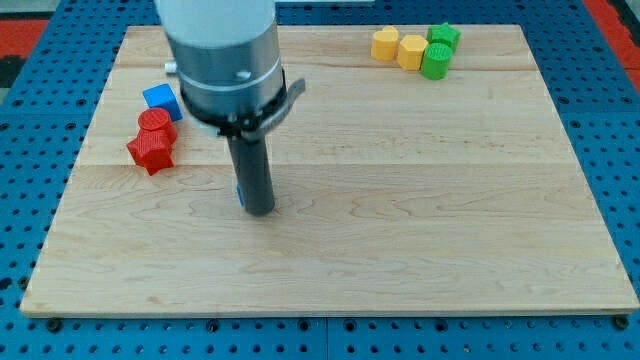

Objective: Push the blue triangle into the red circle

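My tip rests on the wooden board, left of the middle. A thin sliver of a blue block shows at the rod's left edge, just above the tip. The rod hides the rest of it, so its shape cannot be made out. The red circle lies near the board's left edge, well to the left of and above my tip. A red star touches it from below. A blue cube-like block touches it from above.
Two yellow blocks and two green blocks sit clustered at the board's top right. The arm's wide grey body hides part of the board's top left. A blue pegboard surrounds the board.
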`<state>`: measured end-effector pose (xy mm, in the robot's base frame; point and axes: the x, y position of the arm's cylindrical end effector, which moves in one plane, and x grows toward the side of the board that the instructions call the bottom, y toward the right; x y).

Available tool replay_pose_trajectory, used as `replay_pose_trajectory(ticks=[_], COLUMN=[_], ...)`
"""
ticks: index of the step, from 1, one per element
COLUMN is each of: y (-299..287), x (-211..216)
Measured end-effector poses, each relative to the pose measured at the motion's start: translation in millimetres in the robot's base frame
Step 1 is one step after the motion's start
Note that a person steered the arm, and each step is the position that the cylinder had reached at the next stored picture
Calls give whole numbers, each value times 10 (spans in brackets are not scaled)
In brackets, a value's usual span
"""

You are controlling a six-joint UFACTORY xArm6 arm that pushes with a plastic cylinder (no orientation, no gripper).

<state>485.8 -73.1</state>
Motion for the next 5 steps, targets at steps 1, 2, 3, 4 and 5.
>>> replay_pose_trajectory(ticks=[1,2,3,4,5], y=[-580,-549,205,317,-385], x=[-428,-481,-374,-559,-721])
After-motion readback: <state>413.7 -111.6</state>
